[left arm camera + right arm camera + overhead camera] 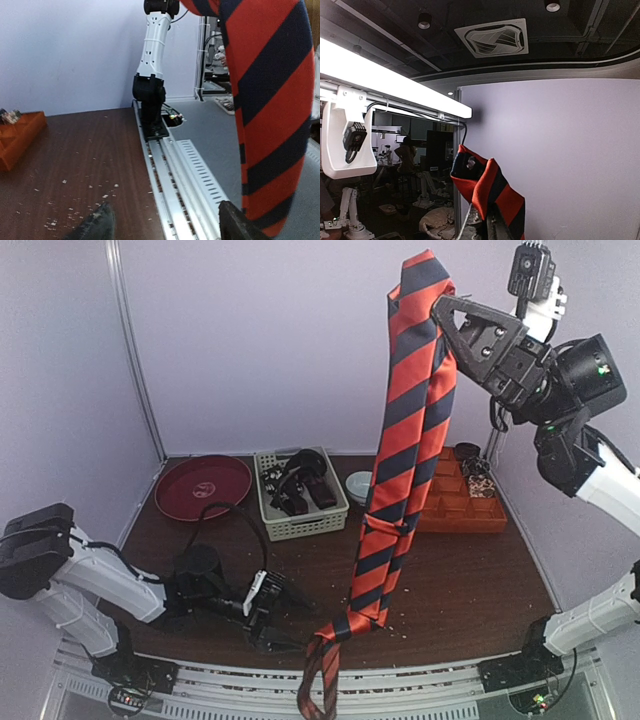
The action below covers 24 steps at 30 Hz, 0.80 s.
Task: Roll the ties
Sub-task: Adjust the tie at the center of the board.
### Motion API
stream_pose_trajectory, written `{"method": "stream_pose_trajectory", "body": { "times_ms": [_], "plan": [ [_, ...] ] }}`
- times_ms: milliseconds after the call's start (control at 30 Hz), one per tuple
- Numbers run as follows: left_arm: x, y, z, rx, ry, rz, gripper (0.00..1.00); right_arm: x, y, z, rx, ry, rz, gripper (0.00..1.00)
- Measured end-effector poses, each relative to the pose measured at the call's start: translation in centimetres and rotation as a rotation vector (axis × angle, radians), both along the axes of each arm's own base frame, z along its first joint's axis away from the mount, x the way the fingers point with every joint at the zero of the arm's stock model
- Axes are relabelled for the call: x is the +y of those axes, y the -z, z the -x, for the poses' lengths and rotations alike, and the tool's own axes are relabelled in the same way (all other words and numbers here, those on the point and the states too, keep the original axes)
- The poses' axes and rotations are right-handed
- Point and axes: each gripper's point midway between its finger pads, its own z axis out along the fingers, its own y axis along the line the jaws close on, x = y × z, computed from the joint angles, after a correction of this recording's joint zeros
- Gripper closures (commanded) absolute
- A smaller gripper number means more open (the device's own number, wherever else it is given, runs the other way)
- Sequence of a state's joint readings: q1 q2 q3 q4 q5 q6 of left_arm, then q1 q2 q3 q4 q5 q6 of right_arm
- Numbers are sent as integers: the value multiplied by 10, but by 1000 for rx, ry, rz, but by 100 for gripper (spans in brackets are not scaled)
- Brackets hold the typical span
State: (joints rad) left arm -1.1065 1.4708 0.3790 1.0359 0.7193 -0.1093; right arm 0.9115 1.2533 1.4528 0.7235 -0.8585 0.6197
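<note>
I see the right gripper (447, 315) clamped on the striped tie (405, 450), high against the lilac wall (270, 340). The tie hangs to the near edge of the dark, crumb-speckled worktop (470, 580). The left gripper (300, 625) sits low beside it, fingers apart.

- The lower end of the striped tie (405, 430) is cut off by the bottom edge of the top view; in the left wrist view it is cut by the top edge.
- The fingertips of the right hand (443, 315) are covered by the tie's fold.
- Only the dark, blurred fingers (97, 226) of the left hand (165, 229) are shown in its own view.
- The dark things in the basket (305, 532) cannot be told apart.
- The contents of the orange tray (455, 515) are too small to be named.
</note>
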Motion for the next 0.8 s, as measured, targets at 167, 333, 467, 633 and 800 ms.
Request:
{"method": "stream_pose_trajectory", "body": {
  "times_ms": [167, 333, 467, 633, 800],
  "plan": [
    [14, 1, 17, 12, 20, 56, 100, -17, 5, -33, 99, 286, -3, 100],
    [24, -32, 20, -46, 11, 160, 81, -41, 40, -79, 202, 541, 26, 100],
    [19, -50, 8, -99, -56, 197, 44, -25, 57, -87, 200, 494, 81, 100],
    [12, -34, -11, -120, -152, 123, 35, 7, 67, -71, 173, 242, 114, 100],
    [0, -25, -35, -114, -265, 78, 29, 17, 56, -53, 141, 70, 95, 100]
  ]
}}
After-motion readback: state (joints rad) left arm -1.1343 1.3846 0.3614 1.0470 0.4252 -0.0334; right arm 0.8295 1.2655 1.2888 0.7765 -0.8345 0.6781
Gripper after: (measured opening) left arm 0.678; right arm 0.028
